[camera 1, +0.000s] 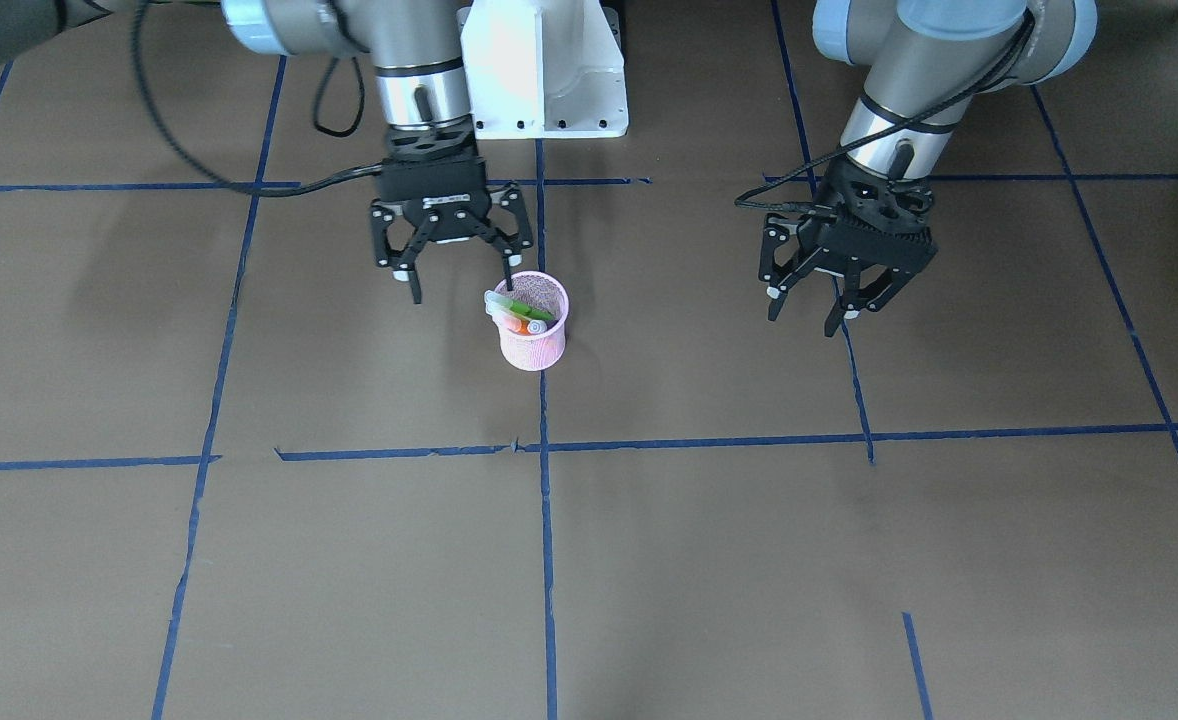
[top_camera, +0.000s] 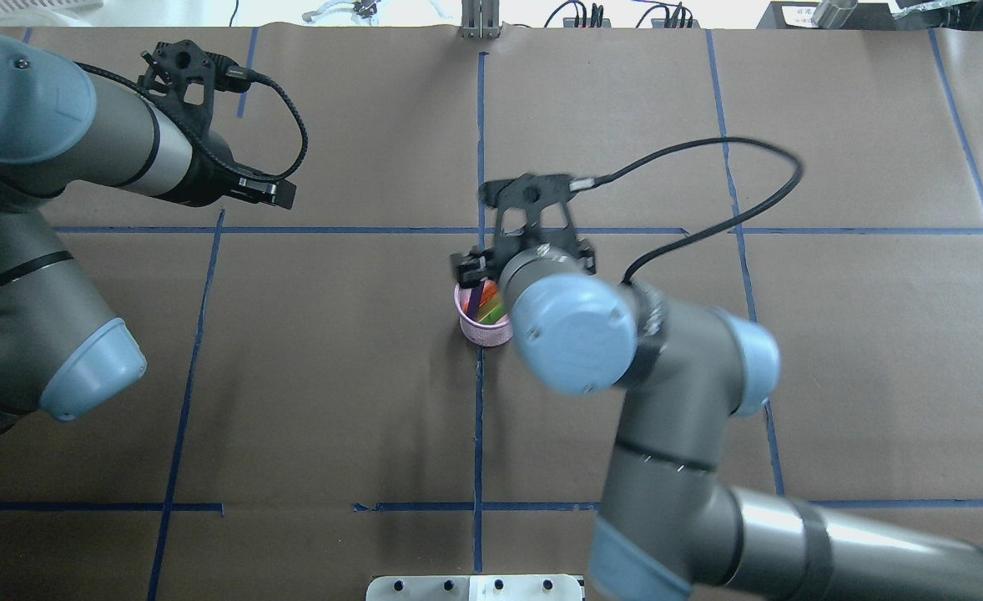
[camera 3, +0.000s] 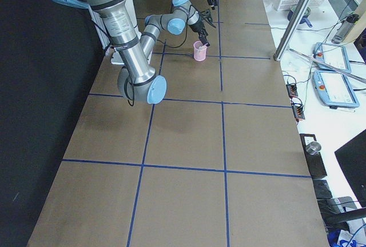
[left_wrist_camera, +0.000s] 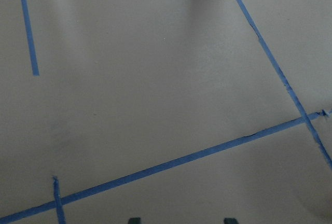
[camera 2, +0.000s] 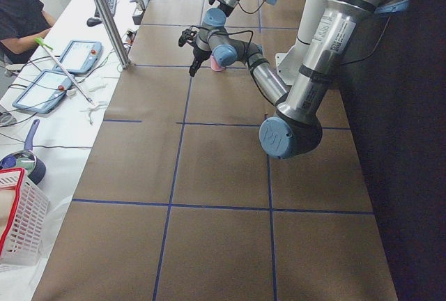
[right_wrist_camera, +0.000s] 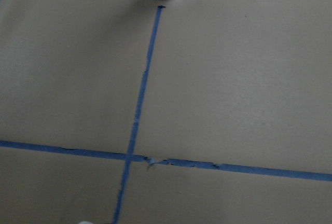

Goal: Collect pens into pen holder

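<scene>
Looks ~done. Pens point(camera 1: 511, 308) (green, orange, purple) all inside pen holder point(camera 1: 534, 350), which sits well below fingertips of right gripper point(camera 1: 461, 288). R jaws spread wide, empty. Left gripper point(camera 1: 809, 310) well apart from holder, only part open, empty. Purple only clear from overhead, prob in. Only thing for you to do, imo: retract arms.

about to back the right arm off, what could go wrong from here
1. The fingers of the right gripper appear to hang well above the rim of the pen holder. A sideways retreat should pass clear above the rim.
2. The pens lean with their cap ends poking past the rim, so a bump might flick one out. Lifting straight up first looks safer.
</scene>
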Available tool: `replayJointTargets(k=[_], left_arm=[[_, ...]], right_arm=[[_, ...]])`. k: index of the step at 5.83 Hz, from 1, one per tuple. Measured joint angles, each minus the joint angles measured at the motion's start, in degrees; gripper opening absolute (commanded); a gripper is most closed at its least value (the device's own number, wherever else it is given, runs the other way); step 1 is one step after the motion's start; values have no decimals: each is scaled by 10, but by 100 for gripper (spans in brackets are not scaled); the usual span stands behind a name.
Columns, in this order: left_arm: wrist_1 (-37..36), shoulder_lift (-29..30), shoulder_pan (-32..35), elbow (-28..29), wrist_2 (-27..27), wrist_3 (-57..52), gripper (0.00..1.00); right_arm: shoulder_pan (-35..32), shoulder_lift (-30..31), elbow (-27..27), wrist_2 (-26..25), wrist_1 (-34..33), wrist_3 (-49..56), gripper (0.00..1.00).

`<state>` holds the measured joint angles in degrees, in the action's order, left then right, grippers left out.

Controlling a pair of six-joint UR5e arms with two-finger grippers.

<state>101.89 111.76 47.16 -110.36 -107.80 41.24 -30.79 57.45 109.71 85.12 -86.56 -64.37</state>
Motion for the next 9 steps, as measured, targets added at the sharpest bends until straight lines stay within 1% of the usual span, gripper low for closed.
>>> replayJointTargets(k=[1, 2, 3, 4, 5, 6, 8, 9], left_arm=[[-2, -23, 19, 2, -5, -51, 67], [-7, -43, 47, 13, -30, -106, 70], [-13, -54, 87, 36, -87, -161, 74], [-16, -64, 133, 59, -149, -219, 75], [-16, -85, 173, 74, -193, -275, 75], [-16, -113, 204, 84, -222, -315, 75], [-35, -151, 278, 101, -278, -374, 75], [-75, -161, 320, 114, -306, -431, 100]], right_arm=[[-68, 39, 10, 106, 1, 32, 100], [-140, 82, 12, 217, 0, 82, 100], [-219, 136, 7, 323, -1, 156, 100], [-296, 199, -4, 404, -2, 248, 100], [-367, 261, -19, 449, -7, 352, 100], [-427, 302, -43, 467, -34, 460, 100], [-538, 321, -116, 475, -120, 688, 100], [-582, 324, -156, 475, -137, 762, 100]])
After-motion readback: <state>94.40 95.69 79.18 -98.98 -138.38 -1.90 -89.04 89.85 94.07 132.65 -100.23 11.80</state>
